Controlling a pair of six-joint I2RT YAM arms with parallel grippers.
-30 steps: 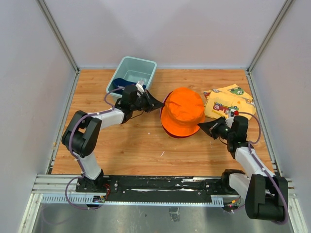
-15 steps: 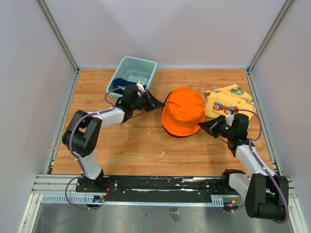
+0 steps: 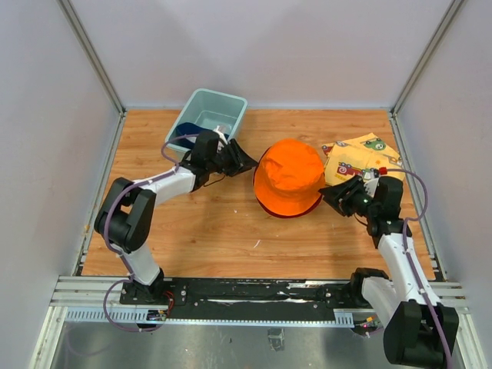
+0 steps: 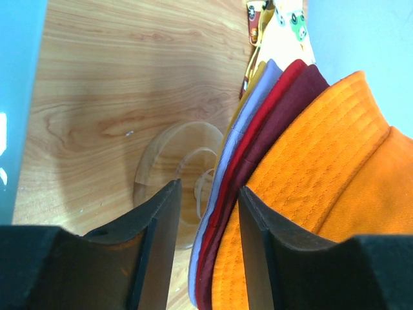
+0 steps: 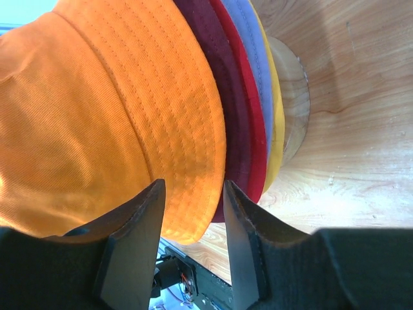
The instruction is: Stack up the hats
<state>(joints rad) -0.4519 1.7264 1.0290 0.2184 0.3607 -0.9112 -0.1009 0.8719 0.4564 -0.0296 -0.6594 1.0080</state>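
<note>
Left and right jaws newly spread apart, orange hat (image 3: 288, 178) topping the stacked hats (image 4: 242, 158)

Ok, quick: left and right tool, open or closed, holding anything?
Left tool: open, holding nothing.
Right tool: open, gripping nothing; the brim of the orange fabric bucket hat shows in the gap.

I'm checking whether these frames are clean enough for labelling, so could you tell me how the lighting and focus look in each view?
Top view: even, diffuse light, sharp throughout, only a soft shadow beneath the orange hat. Left wrist view: stacked hats crisp, the dark near fingers underexposed and soft. Right wrist view: orange hat's stitching sharp, the fingers likewise dark; no glare.
</note>
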